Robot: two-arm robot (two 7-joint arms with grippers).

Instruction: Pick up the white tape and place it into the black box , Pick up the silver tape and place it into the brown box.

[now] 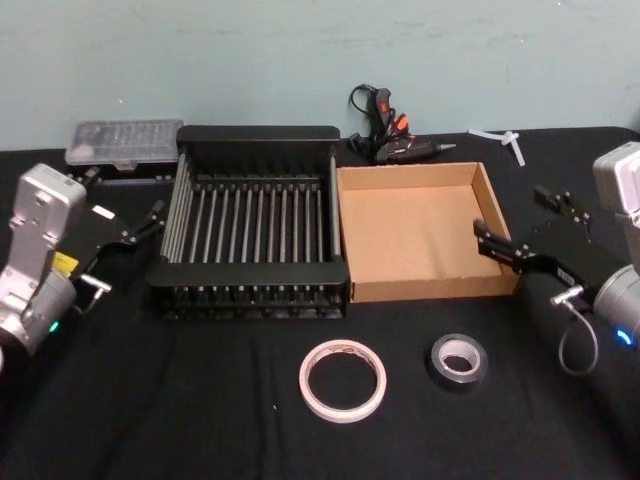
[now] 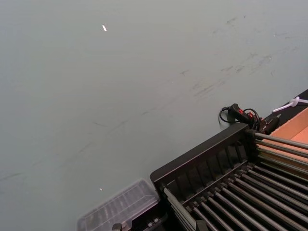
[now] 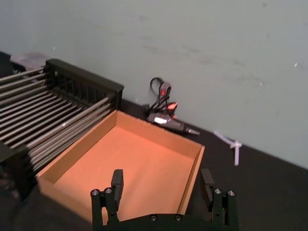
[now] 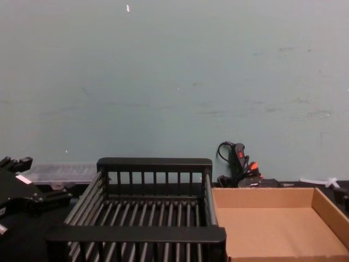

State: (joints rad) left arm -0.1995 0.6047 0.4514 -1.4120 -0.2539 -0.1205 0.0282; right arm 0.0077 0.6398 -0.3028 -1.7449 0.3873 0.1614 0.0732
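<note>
The white tape [image 1: 342,381] lies flat on the black cloth near the front, with the silver tape [image 1: 459,360] just to its right. Behind them stand the black box [image 1: 255,133] and, against its right side, the brown box [image 1: 430,290]; nothing lies in either. My left gripper [image 1: 125,200] hovers open beside the black box's left wall, holding nothing. My right gripper [image 1: 520,218] is open at the brown box's right wall. In the right wrist view the right gripper [image 3: 162,180] hangs over the brown box [image 3: 77,159], fingers wide apart. The black box [image 2: 202,161] fills the left wrist view's lower right.
A clear plastic case [image 1: 125,143] sits beside the black box at the back left. A glue gun [image 1: 390,135] with its cord lies behind the brown box, and a white plastic piece [image 1: 505,140] lies at the back right. A pale wall closes off the back.
</note>
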